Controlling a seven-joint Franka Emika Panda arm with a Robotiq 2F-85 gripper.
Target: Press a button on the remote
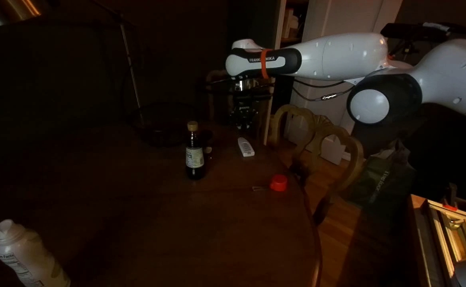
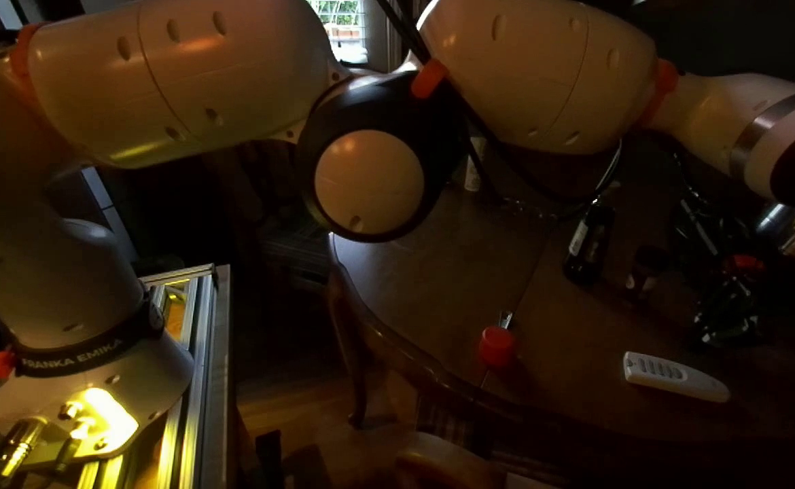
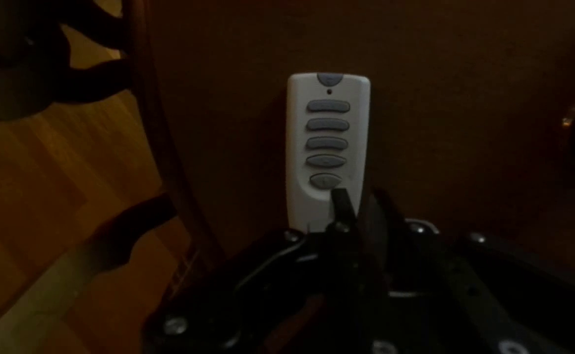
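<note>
Remote (image 3: 327, 152), slim and whitish, is seen lying face up on the dark wooden table (image 1: 217, 223), below the jaws and ahead of them in the wrist view. Its grey buttons (image 3: 328, 125) are set in a column, the nearest being shown just beside one of the fingertips (image 3: 344, 204), by which part of the plain end is covered. In both exterior views the jaws are held above the remote and apart from it. The jaws of the gripper (image 3: 361, 197) are set slightly apart, a narrow gap being shown between them in the wrist view. Farther from the jaws, past the remote, a small red object (image 1: 280, 183) is placed near the table's edge, with a thin metallic piece (image 2: 505, 319) just beside it. To the left of the jaws and lower in an exterior view, a dark bottle (image 1: 194, 159) with a white label is stood upright, well apart from them. Farthest from them, a whitish container (image 1: 30, 255) is only partly shown. Above the jaws, the white arm (image 1: 336, 57) is stretched out.
</note>
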